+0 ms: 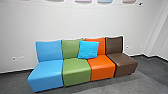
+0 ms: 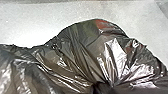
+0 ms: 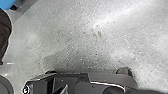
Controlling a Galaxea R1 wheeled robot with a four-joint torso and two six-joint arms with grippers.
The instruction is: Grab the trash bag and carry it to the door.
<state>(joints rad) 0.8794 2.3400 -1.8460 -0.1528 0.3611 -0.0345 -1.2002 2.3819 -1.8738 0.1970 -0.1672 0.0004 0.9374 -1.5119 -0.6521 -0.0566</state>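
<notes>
Close in front of the camera in the left wrist view is the trash bag (image 2: pixel 75 55), black, shiny and slightly see-through, with dim reddish and greenish patches. Its folds draw together into a tight dark knot of plastic, where my left gripper is shut on it. The bag's lower part is cut off from sight. A dark brown rounded shape (image 3: pixel 4 35) in the right wrist view may be part of the same bag. How my right gripper stands, I cannot tell.
Against a white wall (image 1: pixel 75 22) stands a row of joined seats: blue (image 1: pixel 46 75), green (image 1: pixel 76 72), orange (image 1: pixel 101 66) and brown (image 1: pixel 122 63). A bright blue cushion (image 1: pixel 88 50) leans on the backrests. Grey floor (image 1: pixel 117 86) lies before them.
</notes>
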